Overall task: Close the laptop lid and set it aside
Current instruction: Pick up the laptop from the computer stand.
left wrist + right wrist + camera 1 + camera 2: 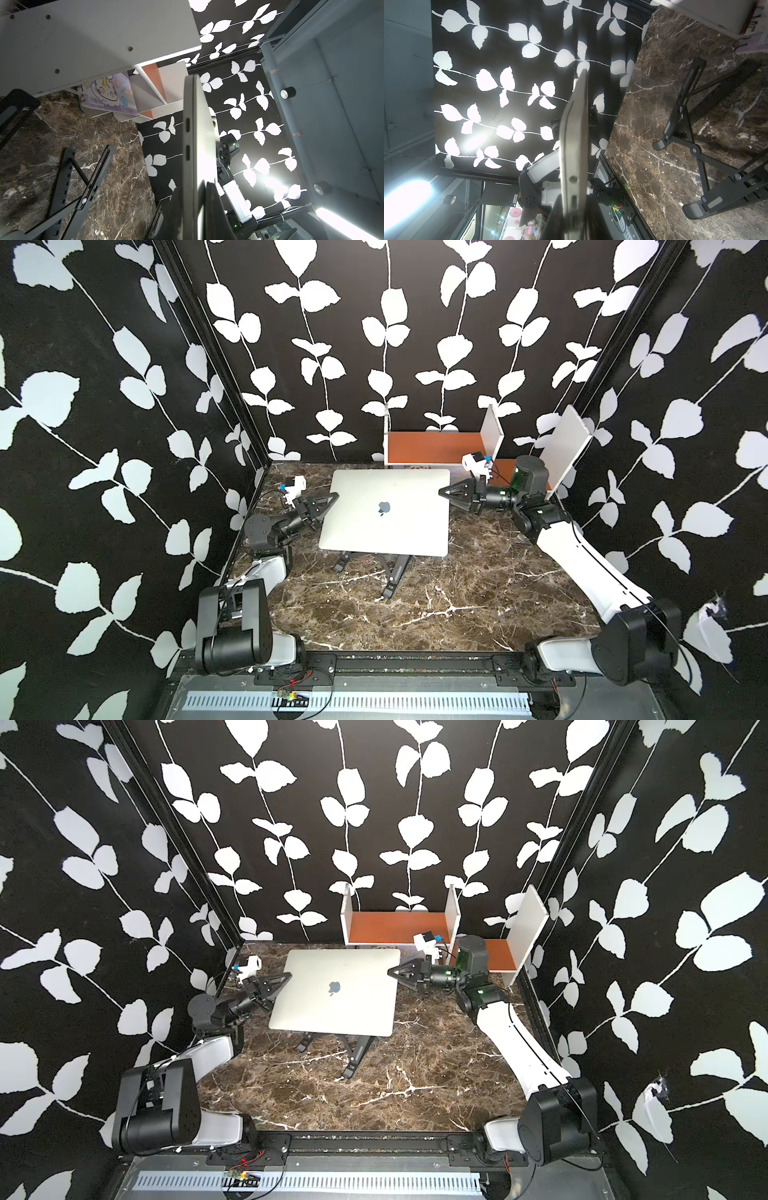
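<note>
The only brand mark is the dark apple logo (384, 508) centred on the laptop lid (409, 531), which lies shut flat on the base. Along one thin side of the laptop (332, 1006), the left wrist view shows two slot-shaped ports (187, 126). The opposite side, in the right wrist view, carries a round socket (573, 179). A children's book (108, 93) lies under the white shelf (492, 433). It shows a cartoon face and a barcode, but its lettering is too small to read.

The laptop sits mid-counter (478, 597), over the black folding stand (395, 578). Whether it touches the stand cannot be told.

The left arm rises from the near left corner and folds sharply at the elbow, and its wrist lies low, pointing right. The left end effector (331, 498) is clamped on the laptop's left edge a little beyond its middle, with one finger (216, 209) above the lid and one beneath the base.

The right arm stretches long from the near right corner toward the shelf, and its wrist turns to point left. The right end effector (444, 492) grips the right edge near the far corner, with a finger (593, 218) on each face of the closed machine.
</note>
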